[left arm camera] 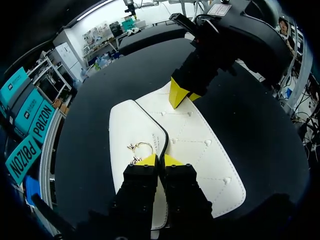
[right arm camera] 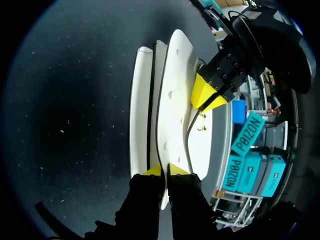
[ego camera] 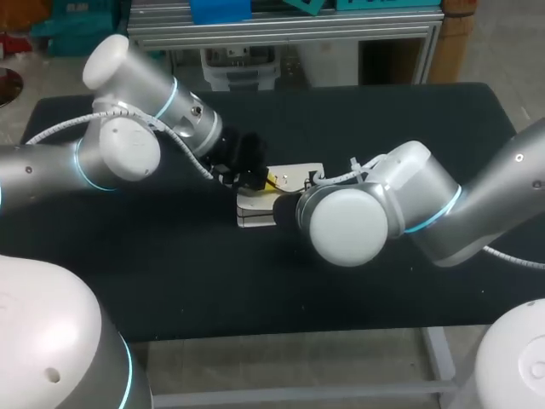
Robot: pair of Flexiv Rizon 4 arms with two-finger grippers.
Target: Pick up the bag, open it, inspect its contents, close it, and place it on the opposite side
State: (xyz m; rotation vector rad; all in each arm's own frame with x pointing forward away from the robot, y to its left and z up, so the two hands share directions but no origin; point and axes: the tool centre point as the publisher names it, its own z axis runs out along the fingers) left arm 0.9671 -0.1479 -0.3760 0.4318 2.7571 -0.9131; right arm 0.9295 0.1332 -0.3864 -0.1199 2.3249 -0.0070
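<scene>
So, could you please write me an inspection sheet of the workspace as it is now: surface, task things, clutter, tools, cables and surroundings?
Surface: black table.
Job's things: white quilted bag lies near the table's middle; gold ring clasp sits on its flap.
Clutter: nothing seen.
Grippers: left tool is shut on the flap's edge beside the clasp; right tool is shut on the bag's opposite edge.
Cables: white cable runs along the left arm, away from the bag.
Surroundings: metal shelf frame with teal boxes behind the table.
</scene>
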